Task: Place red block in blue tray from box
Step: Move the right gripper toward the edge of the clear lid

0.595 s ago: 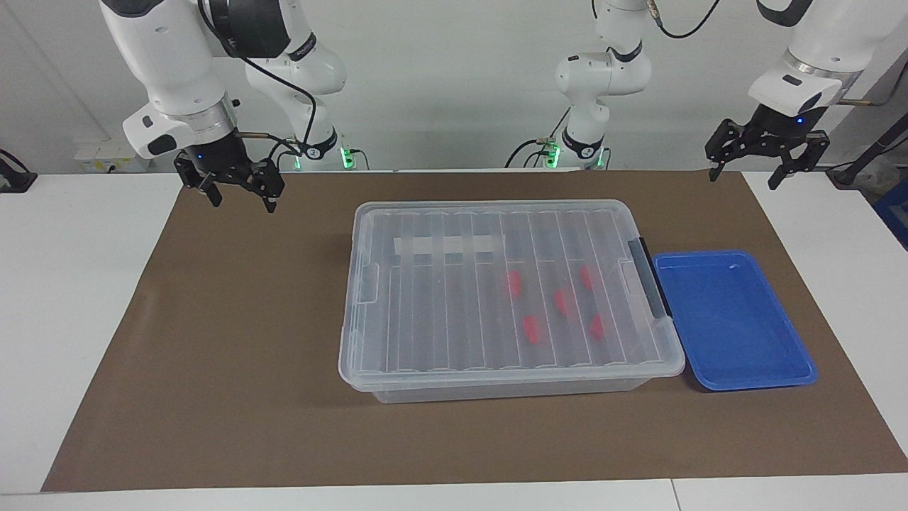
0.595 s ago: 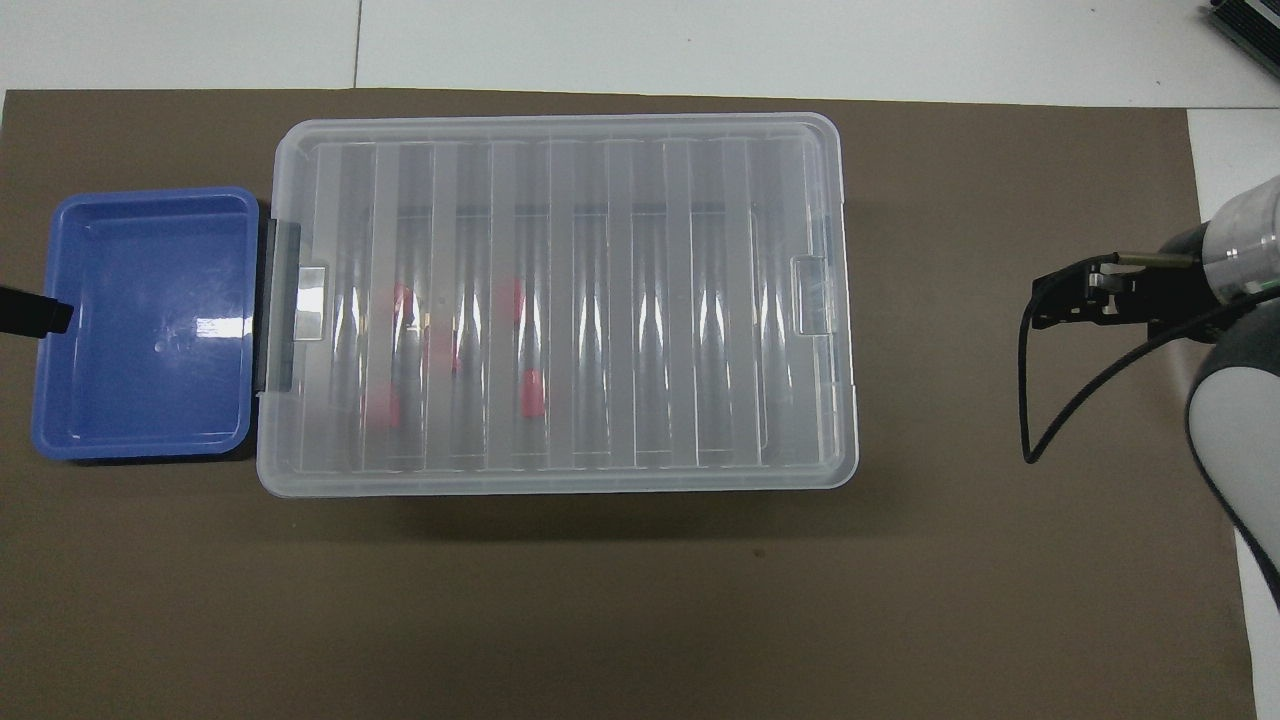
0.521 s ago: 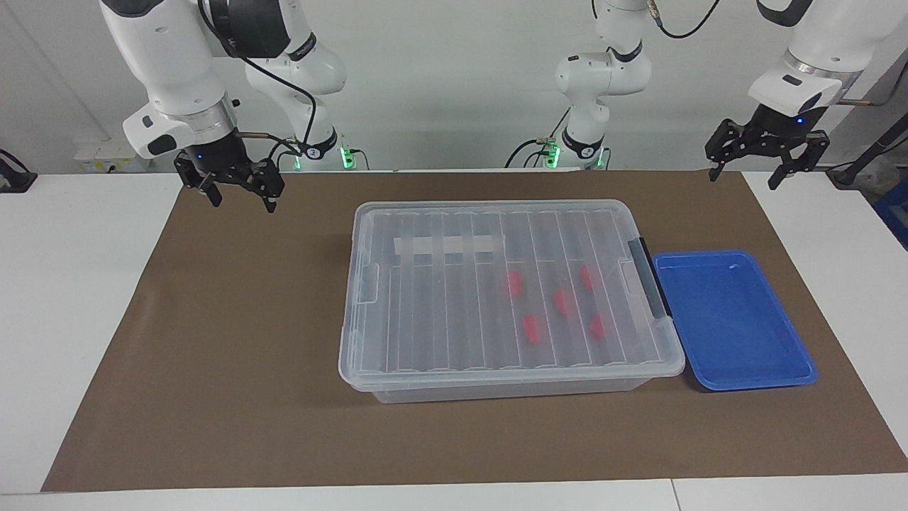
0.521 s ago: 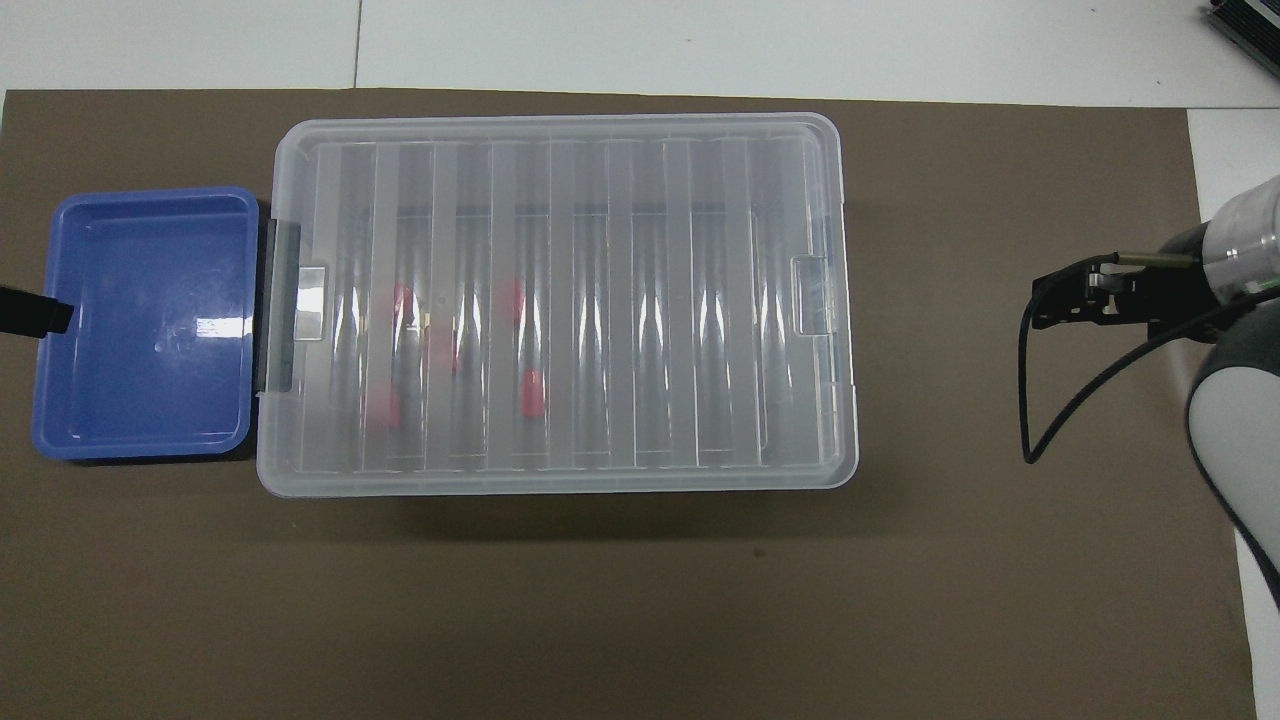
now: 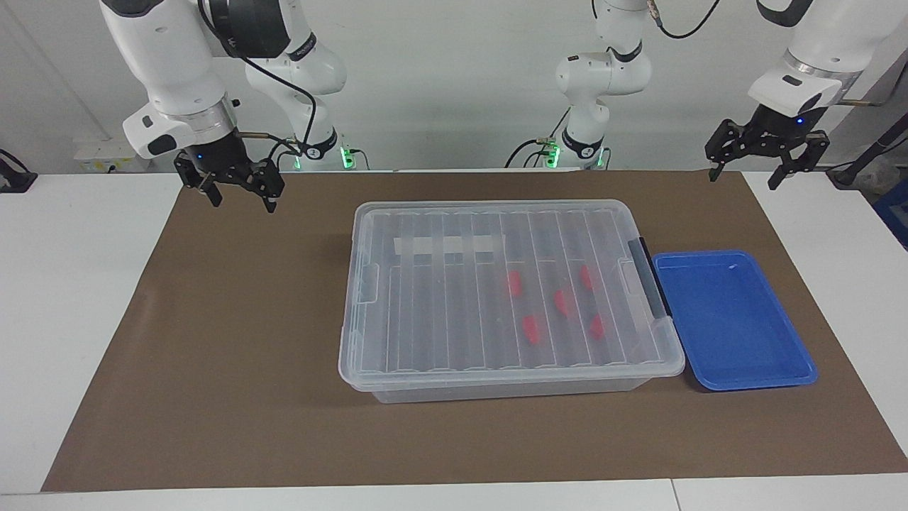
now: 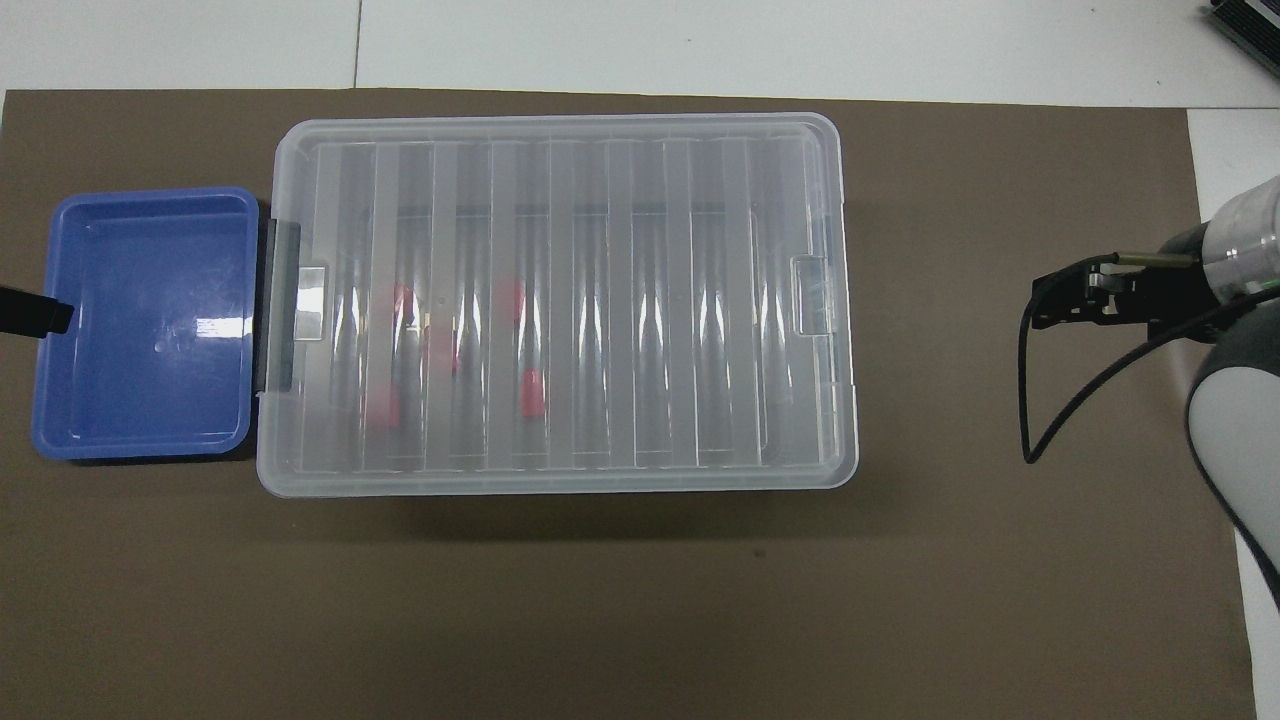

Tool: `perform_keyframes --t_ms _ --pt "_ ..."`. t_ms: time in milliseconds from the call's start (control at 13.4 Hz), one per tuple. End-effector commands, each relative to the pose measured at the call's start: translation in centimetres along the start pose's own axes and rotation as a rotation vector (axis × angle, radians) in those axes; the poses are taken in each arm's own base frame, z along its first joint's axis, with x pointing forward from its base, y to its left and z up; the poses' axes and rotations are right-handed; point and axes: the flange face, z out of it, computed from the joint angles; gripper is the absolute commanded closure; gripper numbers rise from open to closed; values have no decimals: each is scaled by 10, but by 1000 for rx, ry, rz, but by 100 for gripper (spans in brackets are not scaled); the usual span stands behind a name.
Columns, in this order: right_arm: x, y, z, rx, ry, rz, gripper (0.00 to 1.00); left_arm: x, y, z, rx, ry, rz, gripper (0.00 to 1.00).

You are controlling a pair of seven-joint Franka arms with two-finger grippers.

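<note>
The box (image 5: 440,298) is a clear bin with its ribbed lid shut, in the middle of the brown mat; it also shows in the overhead view (image 6: 620,300). Several red blocks lie inside it under the lid, toward the left arm's end (image 6: 532,390). The blue tray (image 5: 731,387) sits empty beside the box's black latch (image 5: 649,277), at the left arm's end (image 6: 150,195). My left gripper (image 5: 743,177) hangs open and empty over the mat's corner. My right gripper (image 5: 242,204) hangs open and empty over the mat at the right arm's end.
A brown mat (image 5: 234,341) covers most of the white table (image 5: 71,298). A whitish reflection lies on the lid. A black cable (image 6: 1030,400) loops off the right arm.
</note>
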Motion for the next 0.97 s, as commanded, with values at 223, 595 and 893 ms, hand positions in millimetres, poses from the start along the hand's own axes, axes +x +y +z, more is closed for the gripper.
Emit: perform_keyframes --t_ms 223,595,893 --pt "7 -16 12 23 83 -37 0 7 -2 -2 -2 18 -2 0" --pt "20 -51 36 45 123 -19 0 15 7 23 -1 27 12 0" --pt "27 -86 52 64 151 -24 0 19 13 49 -3 24 25 0"
